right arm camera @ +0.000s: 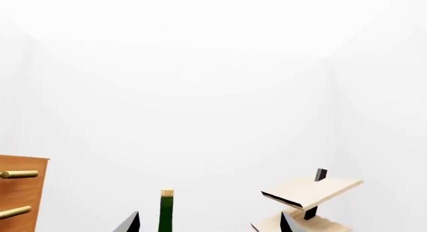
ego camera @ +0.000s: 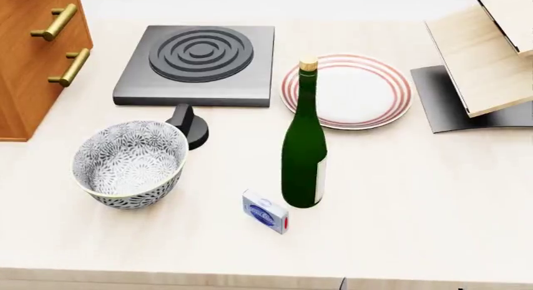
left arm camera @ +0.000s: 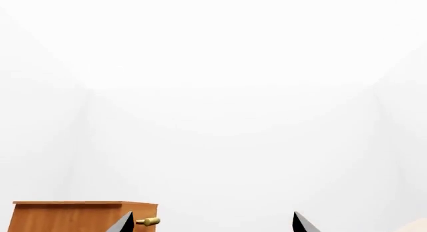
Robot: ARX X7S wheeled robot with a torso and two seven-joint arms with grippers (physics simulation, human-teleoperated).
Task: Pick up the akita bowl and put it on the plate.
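The akita bowl (ego camera: 129,164), white with a dense grey-black floral pattern, stands upright at the front left of the counter in the head view. The plate (ego camera: 358,93), white with red rings, lies flat at the back right of centre with nothing on it. Only the fingertips of my right gripper show in the head view. My left gripper (left arm camera: 213,222) shows only two dark fingertips spread wide, nothing between them. My right gripper (right arm camera: 210,223) is likewise open and empty. Bowl and plate appear in neither wrist view.
A tall green bottle (ego camera: 304,146) stands between bowl and plate, a small box (ego camera: 266,211) beside it. A dark burner (ego camera: 200,59) with a knob (ego camera: 190,125) sits behind the bowl. A wooden cabinet (ego camera: 34,53) is at the left, a wooden rack (ego camera: 487,47) at the right.
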